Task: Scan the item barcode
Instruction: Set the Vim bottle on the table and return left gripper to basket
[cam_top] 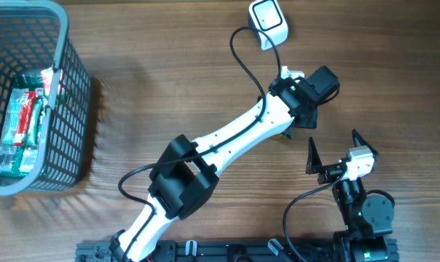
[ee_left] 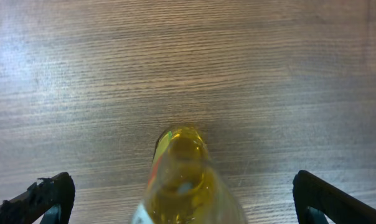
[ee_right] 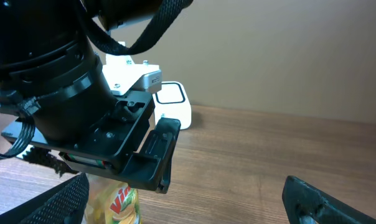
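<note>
A yellow drink bottle [ee_left: 180,183] stands on the wooden table, seen from above in the left wrist view. My left gripper [ee_left: 185,205] is open around it, with both black fingers [ee_left: 46,198] well clear of its sides. In the right wrist view the bottle [ee_right: 117,204] shows a yellow label with red letters, under the left gripper's black body. From overhead only a yellow sliver [cam_top: 284,135] shows beneath the left wrist. The white barcode scanner [cam_top: 267,22] lies at the far edge. My right gripper [cam_top: 333,138] stands open and empty to the bottle's right.
A grey mesh basket [cam_top: 71,94] at the far left holds several red and green packets. The left arm [cam_top: 227,138] crosses the table diagonally. The scanner [ee_right: 173,102] also shows behind the left gripper in the right wrist view.
</note>
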Robot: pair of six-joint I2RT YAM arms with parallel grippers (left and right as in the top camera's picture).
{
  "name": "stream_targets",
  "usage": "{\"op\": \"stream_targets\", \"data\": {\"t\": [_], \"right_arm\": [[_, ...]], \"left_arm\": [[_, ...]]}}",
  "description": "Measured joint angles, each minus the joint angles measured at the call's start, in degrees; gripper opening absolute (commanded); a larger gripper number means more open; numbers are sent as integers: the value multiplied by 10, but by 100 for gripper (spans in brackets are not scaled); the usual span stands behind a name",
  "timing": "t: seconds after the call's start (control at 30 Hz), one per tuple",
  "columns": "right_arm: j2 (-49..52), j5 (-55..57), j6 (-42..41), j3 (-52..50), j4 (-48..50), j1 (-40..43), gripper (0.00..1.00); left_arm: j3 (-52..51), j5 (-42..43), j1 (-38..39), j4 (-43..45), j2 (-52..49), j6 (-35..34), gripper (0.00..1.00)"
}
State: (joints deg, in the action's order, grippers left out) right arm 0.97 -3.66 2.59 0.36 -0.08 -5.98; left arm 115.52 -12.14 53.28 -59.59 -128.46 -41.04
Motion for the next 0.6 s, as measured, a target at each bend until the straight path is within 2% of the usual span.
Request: {"op": "stream_targets", "data": {"t": [0.17, 0.3, 0.43, 0.6], "right_arm": [[0, 0, 0, 0, 0, 0, 100], [0, 0, 0, 0, 0, 0, 100], [0, 0, 0, 0, 0, 0, 100], [0, 0, 0, 0, 0, 0, 100]], "left_arm": [[29, 2, -9, -5, 26, 104, 100], [102, -11, -46, -14, 104, 193, 100], [163, -52, -147, -13, 213, 243, 100], [179, -88, -350, -19, 310, 259, 100]]}}
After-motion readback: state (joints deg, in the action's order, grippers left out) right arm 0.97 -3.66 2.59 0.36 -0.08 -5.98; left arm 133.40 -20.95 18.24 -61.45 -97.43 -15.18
